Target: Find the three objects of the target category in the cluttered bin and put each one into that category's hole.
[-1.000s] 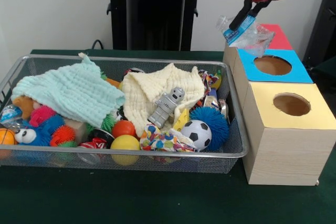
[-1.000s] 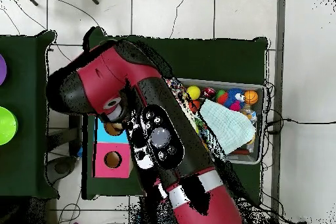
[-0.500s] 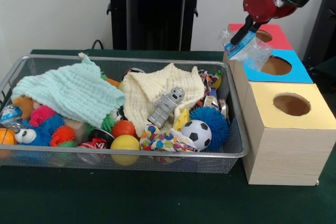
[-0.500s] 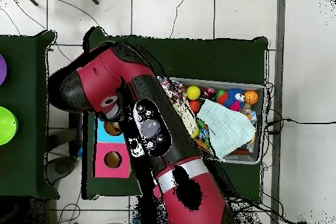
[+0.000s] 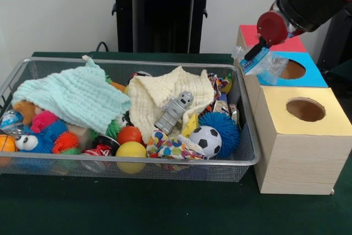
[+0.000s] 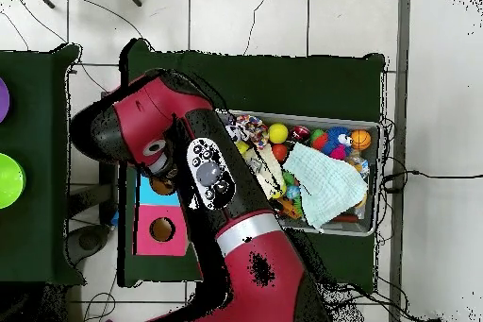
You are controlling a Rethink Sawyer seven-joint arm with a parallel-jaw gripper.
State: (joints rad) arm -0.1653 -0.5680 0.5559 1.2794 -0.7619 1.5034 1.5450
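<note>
Your pincer (image 5: 254, 57), in the upper right of the front view, pinches a clear plastic bottle (image 5: 265, 63) with a blue label; the bottle hangs over the blue box (image 5: 313, 78), at the left edge of its hole (partly covering it); the wire bin (image 5: 248, 152) of toys fills the frame's left and centre; you see a pale green cloth (image 5: 74, 97) lying at its left.

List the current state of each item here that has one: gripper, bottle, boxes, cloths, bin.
gripper: shut on the plastic bottle
plastic bottle: held in the air, hanging over the blue box
blue box: hole partly covered by the bottle
yellow box: hole open
red box: mostly hidden
mint cloth: crumpled over toys
cream cloth: crumpled under the toy robot
wire bin: full
</note>
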